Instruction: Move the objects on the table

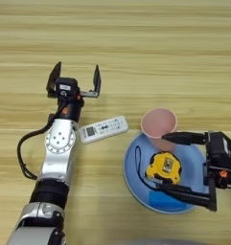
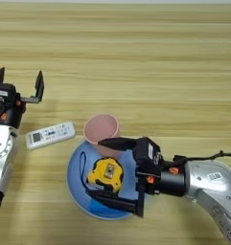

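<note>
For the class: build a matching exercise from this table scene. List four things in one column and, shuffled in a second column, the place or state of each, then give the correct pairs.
Column one:
1. pink cup
2. white remote
3. yellow tape measure
4. left hand

Column two:
A. lies inside the blue plate, between the right hand's open fingers
B. lies flat on the bare table, left of the plate
C. stands upright at the plate's far rim
D. open, above the table beyond the remote, holding nothing

Pairs: 1-C, 2-B, 3-A, 4-D
</note>
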Tool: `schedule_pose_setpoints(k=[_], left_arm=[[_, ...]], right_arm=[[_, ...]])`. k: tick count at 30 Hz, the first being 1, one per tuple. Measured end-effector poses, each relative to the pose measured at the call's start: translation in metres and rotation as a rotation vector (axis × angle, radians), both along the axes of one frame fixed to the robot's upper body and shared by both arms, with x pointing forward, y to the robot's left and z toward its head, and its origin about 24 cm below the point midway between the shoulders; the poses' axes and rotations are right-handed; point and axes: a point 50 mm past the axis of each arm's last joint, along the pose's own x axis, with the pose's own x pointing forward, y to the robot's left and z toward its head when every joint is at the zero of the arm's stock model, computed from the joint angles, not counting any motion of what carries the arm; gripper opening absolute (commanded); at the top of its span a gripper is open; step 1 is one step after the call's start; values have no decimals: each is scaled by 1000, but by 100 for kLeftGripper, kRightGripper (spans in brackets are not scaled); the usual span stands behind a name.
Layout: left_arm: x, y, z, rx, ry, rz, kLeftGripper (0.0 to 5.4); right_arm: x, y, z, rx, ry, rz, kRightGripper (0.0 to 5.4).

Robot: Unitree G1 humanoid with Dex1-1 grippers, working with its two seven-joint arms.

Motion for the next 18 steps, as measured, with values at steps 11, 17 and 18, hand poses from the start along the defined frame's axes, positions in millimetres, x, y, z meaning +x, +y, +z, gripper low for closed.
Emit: schedule_pose_setpoints(k=[11, 17, 18], left_arm=[[0, 0, 0, 0, -1, 0, 540], [0, 0, 0, 0, -1, 0, 540], [0, 0, 0, 0, -1, 0, 540]], right_arm=[[28, 4, 8, -17, -149, -271, 537], [34, 3, -9, -133, -151, -313, 537], [34, 3, -11, -146, -152, -316, 537]])
